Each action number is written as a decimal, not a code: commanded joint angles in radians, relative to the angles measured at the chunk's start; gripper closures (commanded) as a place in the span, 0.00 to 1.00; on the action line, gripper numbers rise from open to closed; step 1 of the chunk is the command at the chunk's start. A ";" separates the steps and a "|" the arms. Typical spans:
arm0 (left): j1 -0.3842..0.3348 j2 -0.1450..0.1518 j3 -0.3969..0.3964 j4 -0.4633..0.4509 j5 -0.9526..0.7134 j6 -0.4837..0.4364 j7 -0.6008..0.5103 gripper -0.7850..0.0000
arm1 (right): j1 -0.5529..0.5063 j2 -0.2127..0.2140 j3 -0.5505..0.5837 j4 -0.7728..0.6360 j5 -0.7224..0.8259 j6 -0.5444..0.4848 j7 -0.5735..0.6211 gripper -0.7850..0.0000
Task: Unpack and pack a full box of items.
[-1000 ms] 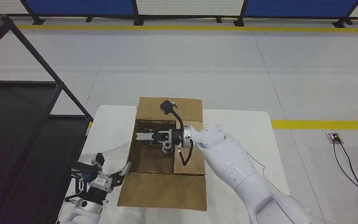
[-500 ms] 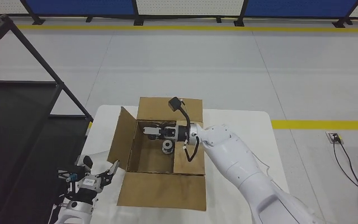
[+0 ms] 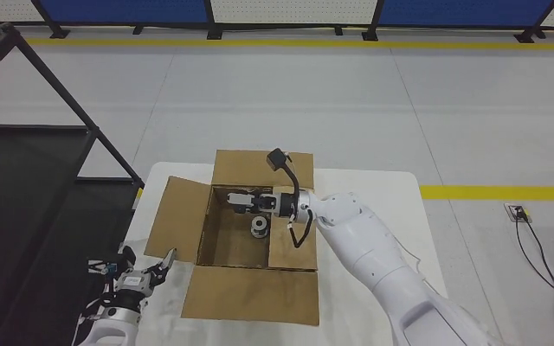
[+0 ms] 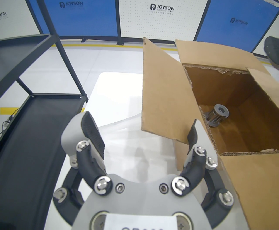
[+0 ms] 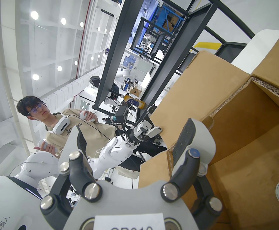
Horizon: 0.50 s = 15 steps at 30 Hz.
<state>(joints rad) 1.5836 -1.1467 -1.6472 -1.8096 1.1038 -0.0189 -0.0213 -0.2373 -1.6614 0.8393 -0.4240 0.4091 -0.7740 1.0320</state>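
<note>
One corrugated cardboard box (image 3: 251,294) sits on the smooth white table (image 3: 372,190) with its flaps folded out. One round metal spool (image 3: 258,228) lies on the box floor, bare cardboard around it. There are two tools. The left tool (image 3: 149,257) hangs released beside the box's near-left corner. The right tool (image 3: 235,199), also spread and empty, is in the opening by the box's far wall.

Logo lettering on blue and white wall panels (image 4: 162,8); left gripper (image 4: 141,124) base has white sticker (image 4: 141,224), characters cut off; right gripper (image 5: 134,128) base has second sticker (image 5: 129,222), likewise cut off.
</note>
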 commanded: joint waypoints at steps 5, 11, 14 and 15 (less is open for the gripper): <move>-0.038 -0.003 0.012 0.056 0.011 0.004 -0.032 0.00 | -0.002 0.004 0.013 -0.002 -0.002 -0.004 0.003 0.00; -0.061 -0.005 0.016 0.086 0.013 0.002 -0.042 0.00 | -0.004 0.008 0.025 -0.007 -0.005 -0.005 0.009 0.00; -0.065 -0.006 0.013 0.092 0.012 0.001 -0.046 0.00 | -0.005 0.010 0.029 -0.011 -0.008 -0.004 0.010 0.00; -0.066 -0.006 0.012 0.092 0.013 0.001 -0.048 0.00 | -0.006 0.010 0.031 -0.011 -0.009 -0.004 0.010 0.00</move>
<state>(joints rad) 1.5188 -1.1526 -1.6342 -1.7180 1.1158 -0.0181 -0.0668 -0.2426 -1.6517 0.8685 -0.4343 0.4013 -0.7784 1.0417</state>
